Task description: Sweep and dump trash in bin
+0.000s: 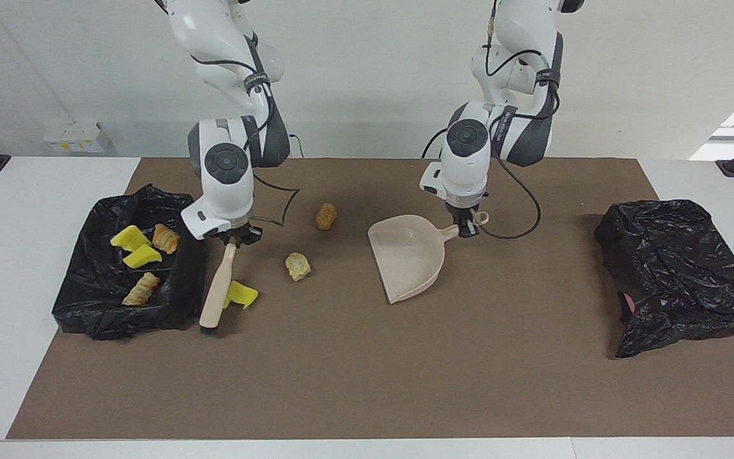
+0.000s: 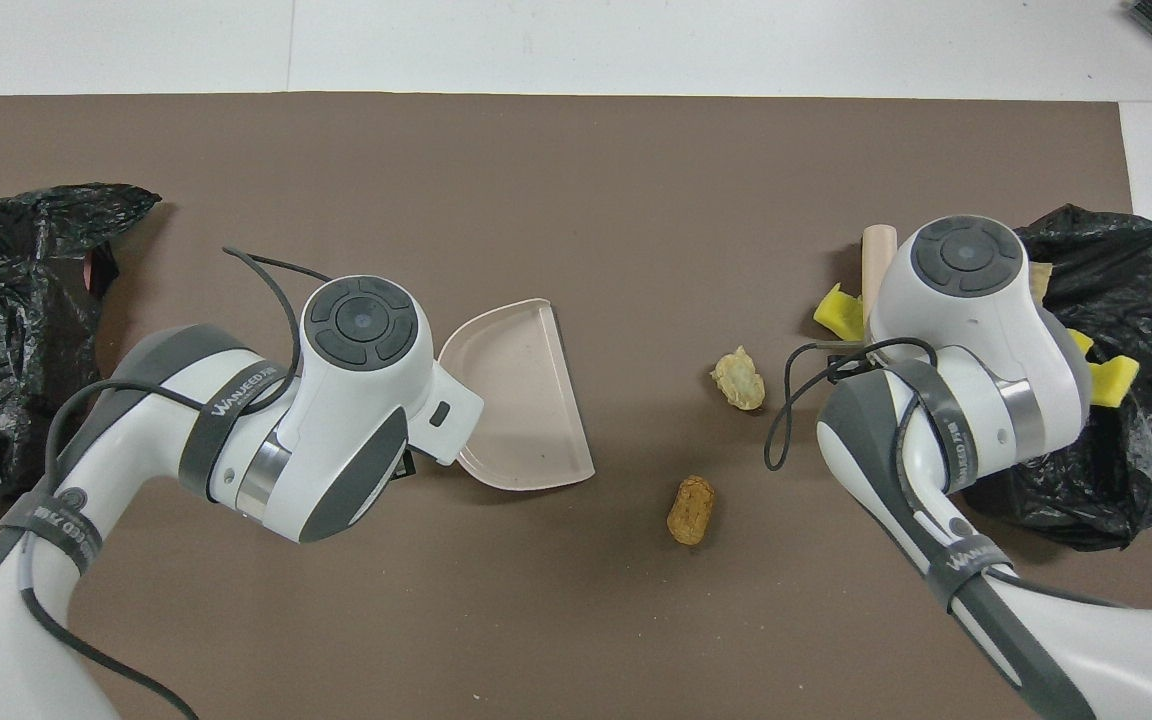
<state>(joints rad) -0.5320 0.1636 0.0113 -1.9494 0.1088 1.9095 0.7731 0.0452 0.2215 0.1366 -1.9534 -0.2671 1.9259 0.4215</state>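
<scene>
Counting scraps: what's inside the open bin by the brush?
The open bin holds four scraps in the facing view: two yellow chunks and two bread lumps. From overhead, the right arm covers most of them.

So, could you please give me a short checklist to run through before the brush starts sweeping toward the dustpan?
1. Right gripper shut on the brush handle: ok.
2. Left gripper shut on the dustpan handle: ok.
3. Brush between the open bin and the loose scraps, its bristles down at the mat beside the yellow scrap: ok.
4. Dustpan mouth facing the scraps: ok; in the facing view it opens to the left, toward the brush.
5. Dustpan lip flat on the mat: cannot tell.
6. Loose scraps on the mat: three, namely the yellow scrap, the tan lump and the brown lump; not ok, still to sweep.
</scene>
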